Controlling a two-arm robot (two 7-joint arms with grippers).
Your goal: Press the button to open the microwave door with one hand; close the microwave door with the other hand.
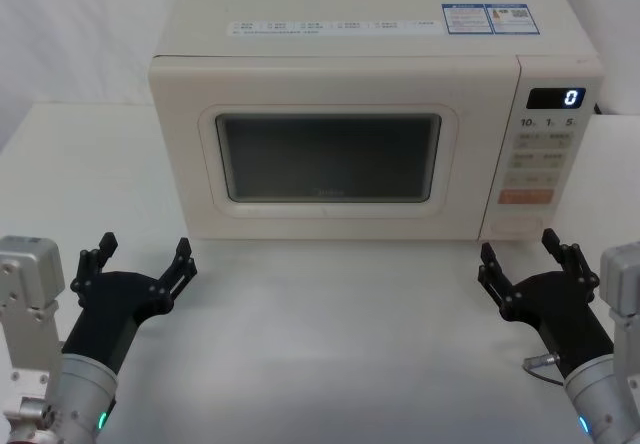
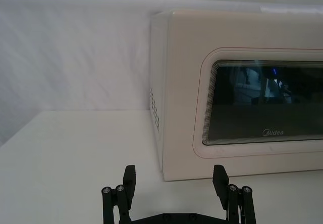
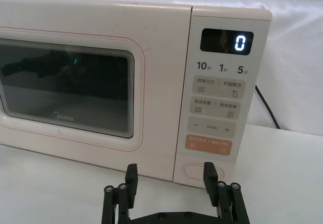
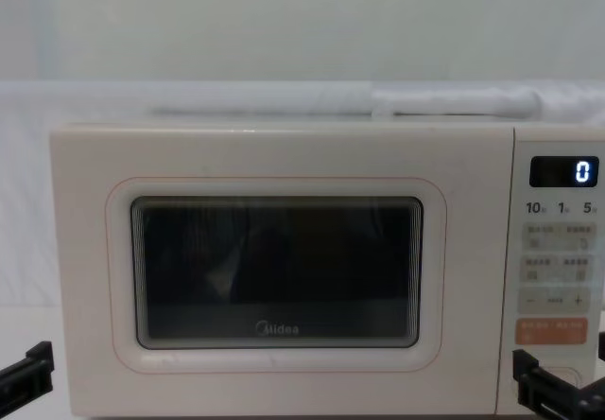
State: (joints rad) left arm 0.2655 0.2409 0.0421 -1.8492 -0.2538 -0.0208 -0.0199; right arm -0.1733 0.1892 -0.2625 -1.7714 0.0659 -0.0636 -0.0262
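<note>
The microwave door (image 1: 328, 154) is closed. The button (image 3: 194, 170) sits low on the panel, just ahead of the spread right end effector (image 1: 522, 256). The left end effector (image 1: 143, 257), also spread, hovers over the counter (image 1: 330, 334).

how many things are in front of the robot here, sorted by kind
Cream microwaves with a shut dark-windowed door: 1
Black blocky grippers, both open: 2 (left gripper, right gripper)
Wide cream oval door buttons: 1
Orange rectangular keys: 1
Total: 5
</note>
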